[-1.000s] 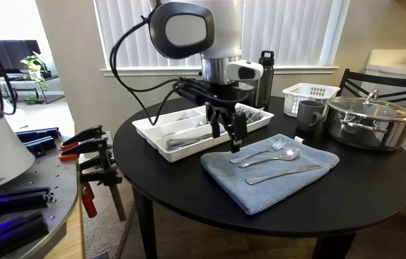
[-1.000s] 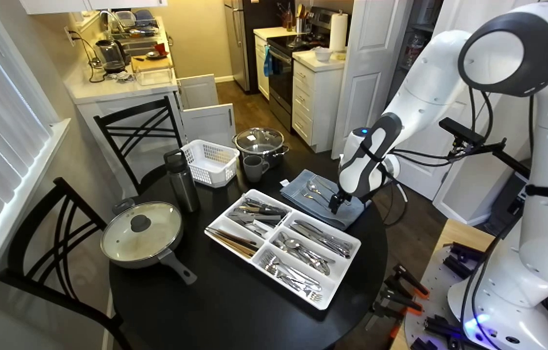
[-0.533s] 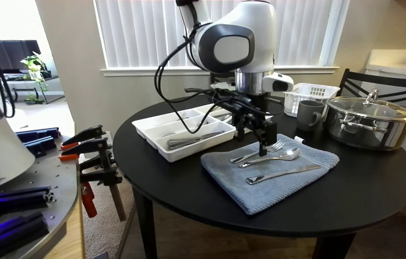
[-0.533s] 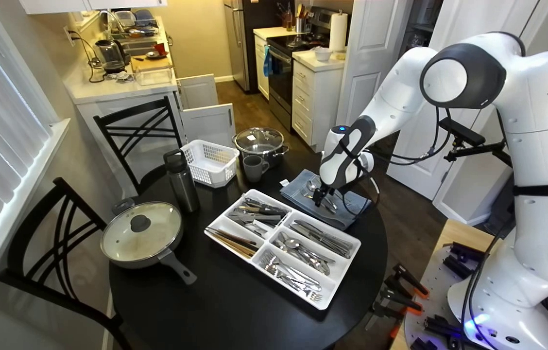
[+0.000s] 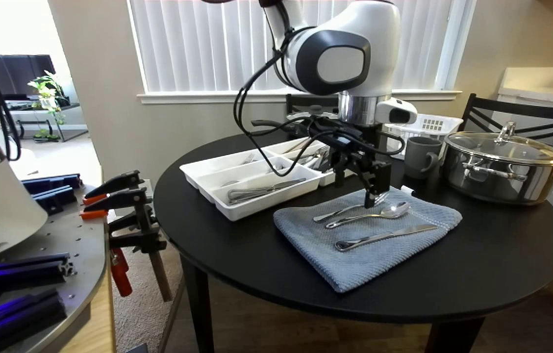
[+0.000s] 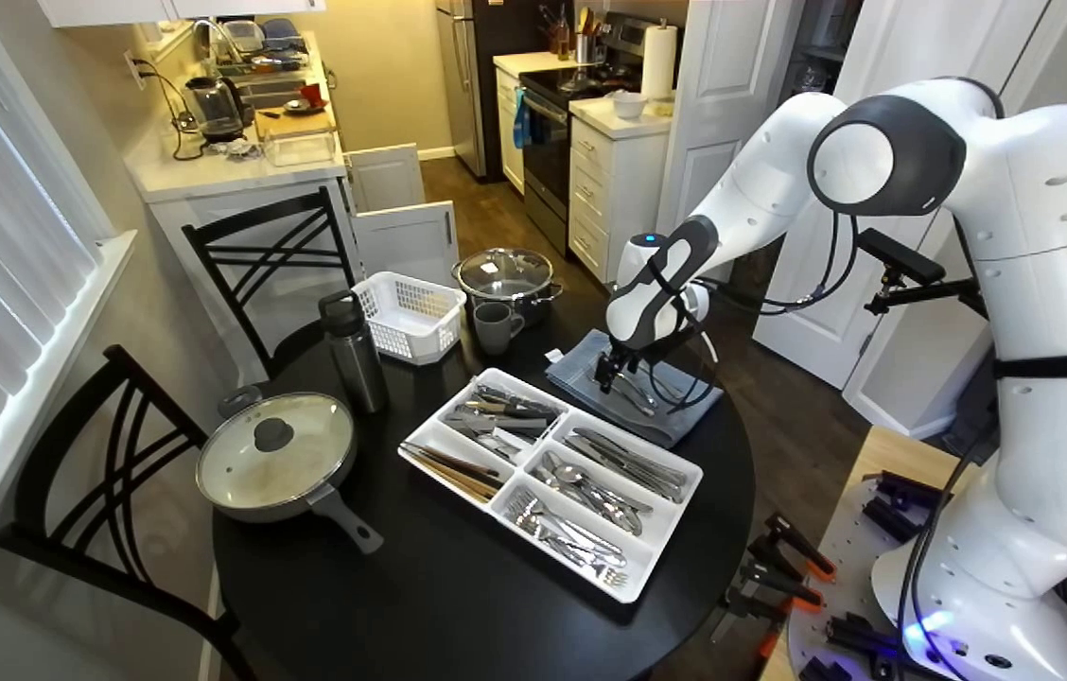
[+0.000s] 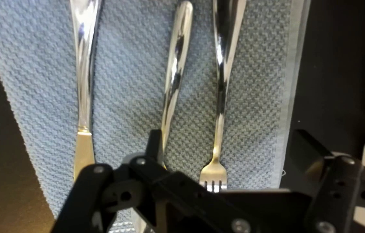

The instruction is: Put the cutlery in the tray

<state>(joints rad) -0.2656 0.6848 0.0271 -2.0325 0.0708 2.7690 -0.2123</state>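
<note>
Tool [image 7: 231,145]: fingers wide apart, holding nothing; it hangs over the fork's head end, its height above the metal hard to judge.
Fork [image 7: 222,84]: on the folded blue cloth [image 5: 350,264], probably the next pick; so slim that a shallow pinch may let it pivot or slip.
Spoon [image 7: 173,77]: also on the cloth; one fingertip [image 7: 154,142] hides part of its neck in the wrist view, so lowering there could press it or drag it into the fork's grip.
Cloth hem [image 7: 295,64]: the opposite finger shows beyond it, over the black table [image 5: 257,255]; closing too low might bunch the fabric and shift everything on it.
Table knife [image 5: 387,237]: on the cloth, apart from the spoon; probably safe unless the cloth is pulled.
White tray [image 5: 274,198]: near the cloth, sorted by kind; a crooked carry could knock its rim, or a poor release leave the fork among the stored spoons [image 6: 569,473].
</note>
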